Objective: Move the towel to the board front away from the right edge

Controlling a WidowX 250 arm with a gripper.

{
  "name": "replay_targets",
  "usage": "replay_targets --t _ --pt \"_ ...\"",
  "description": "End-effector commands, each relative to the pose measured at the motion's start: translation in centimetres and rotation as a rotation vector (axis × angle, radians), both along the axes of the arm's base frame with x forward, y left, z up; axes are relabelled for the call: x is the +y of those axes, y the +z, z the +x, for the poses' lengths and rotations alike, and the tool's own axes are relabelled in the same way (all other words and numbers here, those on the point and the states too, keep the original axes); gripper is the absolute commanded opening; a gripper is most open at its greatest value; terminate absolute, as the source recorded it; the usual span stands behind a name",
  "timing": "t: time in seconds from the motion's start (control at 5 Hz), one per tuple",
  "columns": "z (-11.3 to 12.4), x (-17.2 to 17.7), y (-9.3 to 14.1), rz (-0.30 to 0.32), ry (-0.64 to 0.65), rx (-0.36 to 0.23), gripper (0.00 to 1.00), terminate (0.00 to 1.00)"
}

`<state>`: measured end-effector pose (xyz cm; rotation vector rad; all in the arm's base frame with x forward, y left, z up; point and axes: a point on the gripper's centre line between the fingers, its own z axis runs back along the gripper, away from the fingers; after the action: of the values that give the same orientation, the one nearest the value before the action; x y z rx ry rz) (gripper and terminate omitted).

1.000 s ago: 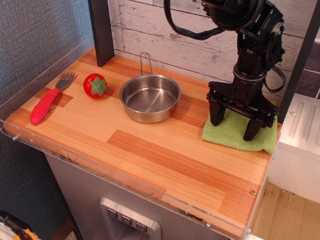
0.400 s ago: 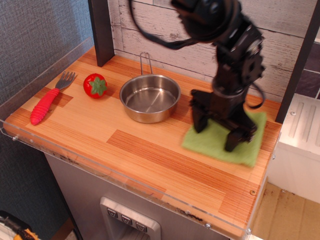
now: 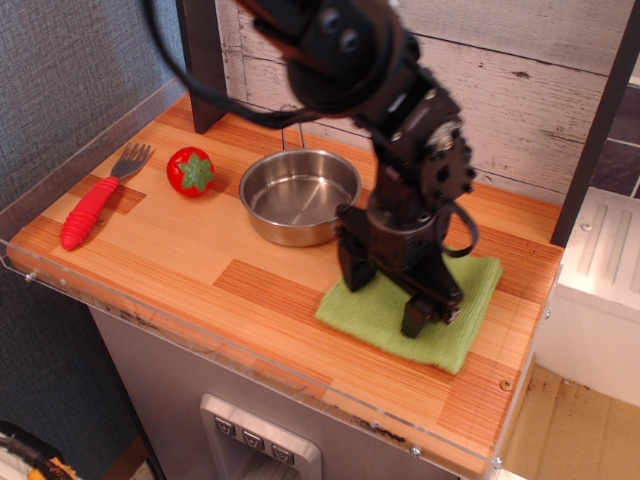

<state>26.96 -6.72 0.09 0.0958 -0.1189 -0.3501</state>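
The light-green towel (image 3: 462,300) lies flat on the wooden board (image 3: 180,262), near its front edge and a little in from the right edge. My gripper (image 3: 388,294) points straight down on the towel's middle. Its two black fingers (image 3: 355,270) are spread apart with both tips pressing on the cloth; nothing is held between them. The arm hides the towel's far middle part.
A steel pan (image 3: 300,195) stands just behind and left of the towel. A red tomato (image 3: 190,170) and a red-handled fork (image 3: 95,200) lie at the left. A dark post (image 3: 205,60) stands at the back left. A clear rim (image 3: 250,355) lines the front.
The gripper has slid left and toward the front, and the towel has moved with it from the right edge to the board's front right area.
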Motion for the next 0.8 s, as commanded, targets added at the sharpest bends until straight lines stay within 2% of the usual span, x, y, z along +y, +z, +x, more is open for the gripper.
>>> replay_targets --t 0.0,0.2,0.6 --pt "-6.3 1.8 -2.5 0.004 -0.060 0.162 1.00 0.00" --pt "-6.9 1.9 -2.0 -0.016 -0.068 0.172 1.00 0.00" --pt "-5.2 2.0 0.4 -0.069 -0.070 0.138 1.00 0.00"
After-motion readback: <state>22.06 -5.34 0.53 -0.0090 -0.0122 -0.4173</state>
